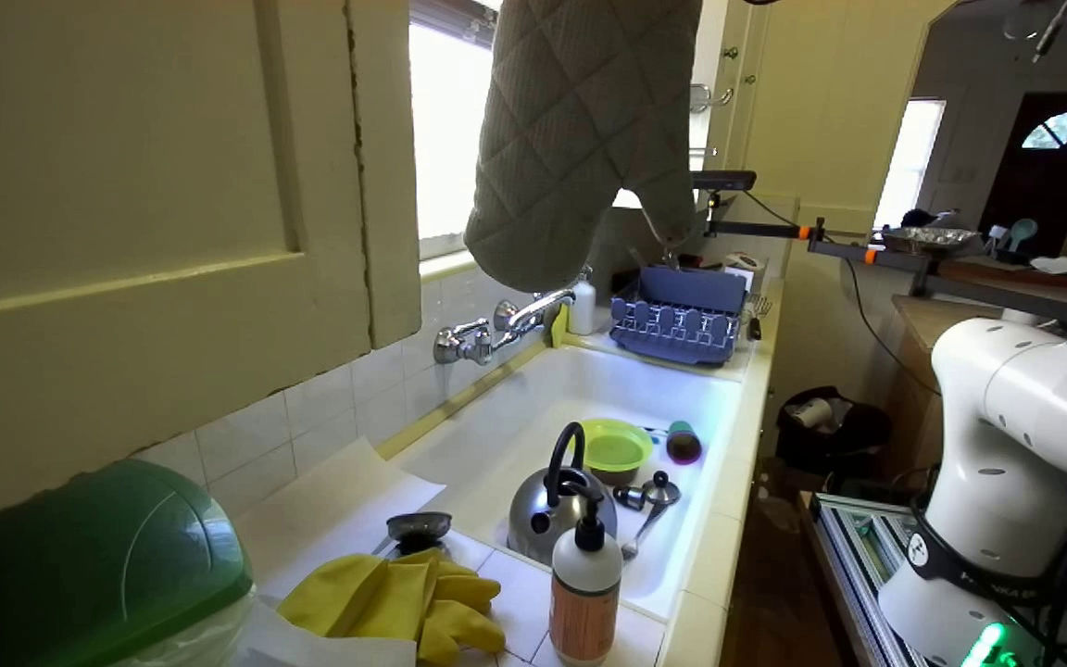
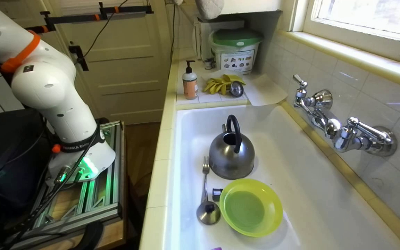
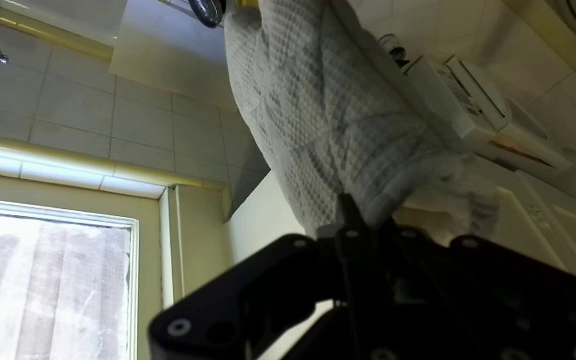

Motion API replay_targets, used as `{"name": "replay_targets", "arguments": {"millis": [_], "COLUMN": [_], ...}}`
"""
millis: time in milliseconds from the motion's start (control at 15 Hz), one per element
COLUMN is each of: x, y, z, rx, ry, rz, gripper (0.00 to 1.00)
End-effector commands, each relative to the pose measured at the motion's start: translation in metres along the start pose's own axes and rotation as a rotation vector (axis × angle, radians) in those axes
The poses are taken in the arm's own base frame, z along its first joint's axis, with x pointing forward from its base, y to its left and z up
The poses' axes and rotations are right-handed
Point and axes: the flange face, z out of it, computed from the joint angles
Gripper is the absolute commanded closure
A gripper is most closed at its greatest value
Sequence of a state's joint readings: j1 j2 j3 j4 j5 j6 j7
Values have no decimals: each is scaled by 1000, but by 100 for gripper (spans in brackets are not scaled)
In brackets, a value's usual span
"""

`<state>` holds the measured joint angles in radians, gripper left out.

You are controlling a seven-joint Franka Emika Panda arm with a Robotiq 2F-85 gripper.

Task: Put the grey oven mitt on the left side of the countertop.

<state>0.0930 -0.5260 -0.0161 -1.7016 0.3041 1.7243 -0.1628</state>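
Note:
The grey quilted oven mitt [image 1: 589,139] hangs in the air, thumb and fingers pointing down, high in an exterior view. Only its lower tip [image 2: 211,7] shows at the top edge in an exterior view. In the wrist view the mitt [image 3: 318,110] stretches away from my gripper [image 3: 370,222], which is shut on the cuff edge. The far end of the mitt runs out of the picture at the top. The gripper is out of view in both exterior views. The tiled countertop [image 1: 520,593] beside the sink also shows in an exterior view [image 2: 205,99].
The white sink [image 2: 311,194] holds a kettle [image 2: 232,156], a green bowl [image 2: 250,208] and cutlery. A soap bottle [image 2: 190,83], yellow gloves [image 2: 217,85], a ladle [image 2: 236,89] and a green-lidded bin [image 2: 236,52] stand on the countertop. A dish rack [image 1: 682,315] is beyond the sink.

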Motion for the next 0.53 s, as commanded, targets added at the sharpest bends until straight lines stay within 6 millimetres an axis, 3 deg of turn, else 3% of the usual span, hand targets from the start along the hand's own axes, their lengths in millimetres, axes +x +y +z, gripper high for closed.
{"name": "replay_targets", "arguments": {"millis": [0,400,467], "x": [1,1,1], "y": [0,1,1], "z": [0,0,0], "rx": [0,0,0], "ry": [-2,-2,-2], "rz": [1,1,1], "gripper": [93,93,98]}}
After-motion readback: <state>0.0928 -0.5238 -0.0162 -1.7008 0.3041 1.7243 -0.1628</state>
